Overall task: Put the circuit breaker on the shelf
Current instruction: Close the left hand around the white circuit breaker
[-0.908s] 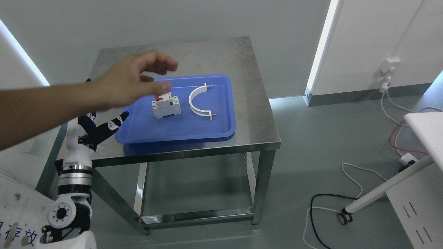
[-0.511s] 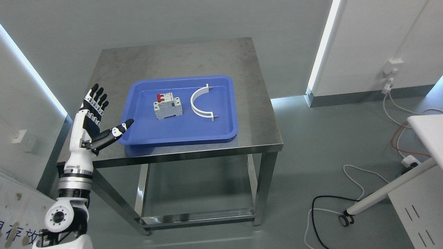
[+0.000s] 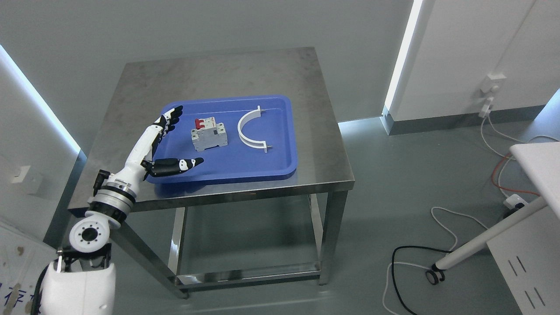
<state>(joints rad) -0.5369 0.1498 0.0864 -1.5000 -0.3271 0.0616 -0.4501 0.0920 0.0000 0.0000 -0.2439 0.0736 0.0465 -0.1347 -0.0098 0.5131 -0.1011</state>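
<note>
A grey circuit breaker [image 3: 208, 134] with red switches stands in a blue tray [image 3: 280, 148] on a steel table [image 3: 227, 70]. My left hand [image 3: 175, 142] is open over the tray's left part, fingers spread toward the breaker and thumb stretched out below it. It is a short way left of the breaker and does not touch it. The right arm is out of view. No shelf shows apart from the table's low bottom frame [image 3: 249, 273].
A white curved bracket [image 3: 248, 131] lies in the tray to the right of the breaker. A white table leg on a castor [image 3: 477, 245] and several cables [image 3: 407, 267] are on the floor at the right.
A person's arm that reached over the tray has left the picture. My left hand has swung from beside the table's left edge in over the tray toward the breaker.
</note>
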